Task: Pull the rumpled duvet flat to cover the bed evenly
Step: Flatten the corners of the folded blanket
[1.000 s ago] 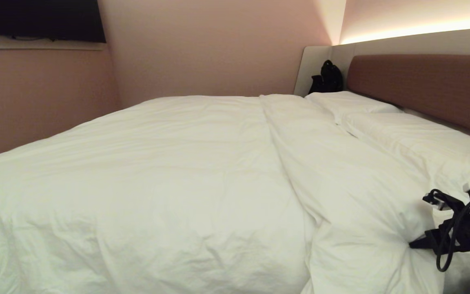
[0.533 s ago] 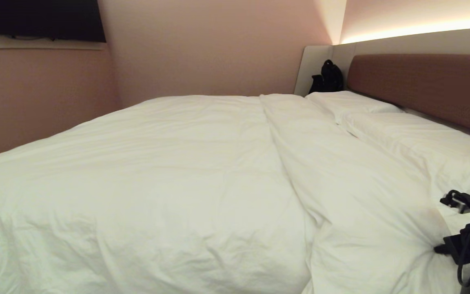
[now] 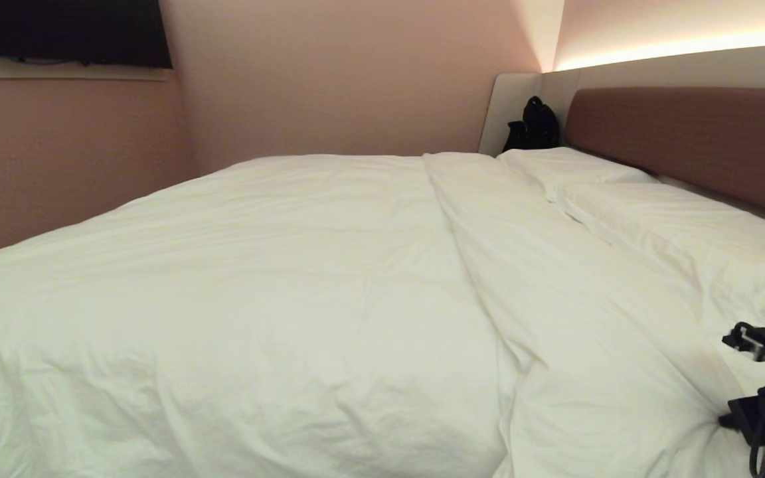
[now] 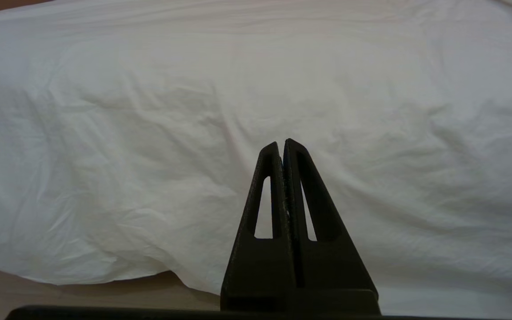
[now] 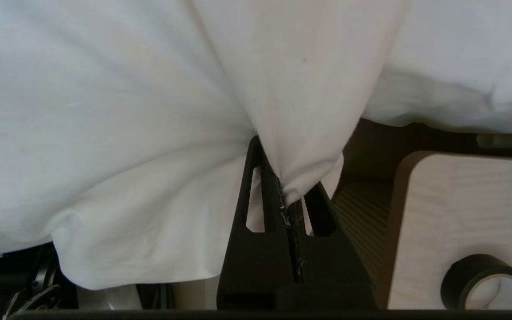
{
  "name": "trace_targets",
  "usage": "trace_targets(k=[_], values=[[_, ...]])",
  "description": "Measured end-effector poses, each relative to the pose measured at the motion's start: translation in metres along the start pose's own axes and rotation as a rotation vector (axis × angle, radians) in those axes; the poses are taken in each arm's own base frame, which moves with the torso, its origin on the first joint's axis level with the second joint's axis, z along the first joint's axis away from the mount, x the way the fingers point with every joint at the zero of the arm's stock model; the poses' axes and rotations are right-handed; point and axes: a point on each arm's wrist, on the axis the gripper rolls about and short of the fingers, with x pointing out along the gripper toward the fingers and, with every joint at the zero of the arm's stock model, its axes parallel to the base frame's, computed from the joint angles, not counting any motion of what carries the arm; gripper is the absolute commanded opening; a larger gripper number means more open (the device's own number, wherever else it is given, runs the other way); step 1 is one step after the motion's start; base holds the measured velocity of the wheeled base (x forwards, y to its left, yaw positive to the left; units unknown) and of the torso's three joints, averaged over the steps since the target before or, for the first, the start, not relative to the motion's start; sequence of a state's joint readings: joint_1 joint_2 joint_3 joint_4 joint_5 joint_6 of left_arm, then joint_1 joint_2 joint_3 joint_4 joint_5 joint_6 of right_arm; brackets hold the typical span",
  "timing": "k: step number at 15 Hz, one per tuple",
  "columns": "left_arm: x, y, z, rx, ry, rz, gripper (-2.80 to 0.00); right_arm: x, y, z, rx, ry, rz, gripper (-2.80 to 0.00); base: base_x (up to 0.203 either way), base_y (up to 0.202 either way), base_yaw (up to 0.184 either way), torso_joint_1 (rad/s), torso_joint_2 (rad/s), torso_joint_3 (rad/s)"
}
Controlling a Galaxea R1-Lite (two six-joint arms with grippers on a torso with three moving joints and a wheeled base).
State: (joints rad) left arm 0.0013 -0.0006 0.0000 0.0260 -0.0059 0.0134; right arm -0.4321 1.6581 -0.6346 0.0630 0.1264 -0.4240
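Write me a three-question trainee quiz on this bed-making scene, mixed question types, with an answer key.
1. True or false: the right gripper is shut on a pinched fold of the puffy white duvet.
2. Multiple choice: the left gripper is (A) shut and holding nothing, (B) open wide, (C) gripping a pillow.
3. Fill in: on the pale wooden surface beside the bed lies a roll of black ____.

Key: 1 true; 2 A; 3 tape.
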Motion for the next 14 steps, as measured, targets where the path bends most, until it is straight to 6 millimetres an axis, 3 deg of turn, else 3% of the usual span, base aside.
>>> trace_targets(k=[2,3,10,14], values=[[0.000,0.000,0.000,0.000,0.000,0.000,-2.80,0.001,0.002,-0.001,-0.001,0.008,0.009,-2.80,0.000,0.000,0.000,0.000,0.00,0.000],[0.000,0.000,0.000,0.000,0.000,0.000,-2.80,0.002,0.002,-0.002,-0.002,0.011,0.010,0.00,0.000,0.000,0.000,0.000,0.00,0.000],[0.000,0.000,0.000,0.000,0.000,0.000,-2.80,0.003,0.002,-0.001,-0.004,0.015,0.021,0.00,0.000,0.000,0.000,0.000,0.00,0.000],[0.000,0.000,0.000,0.000,0.000,0.000,-2.80,-0.011,0.005,-0.001,-0.008,-0.043,0.034,0.00,0.000,0.000,0.000,0.000,0.00,0.000]])
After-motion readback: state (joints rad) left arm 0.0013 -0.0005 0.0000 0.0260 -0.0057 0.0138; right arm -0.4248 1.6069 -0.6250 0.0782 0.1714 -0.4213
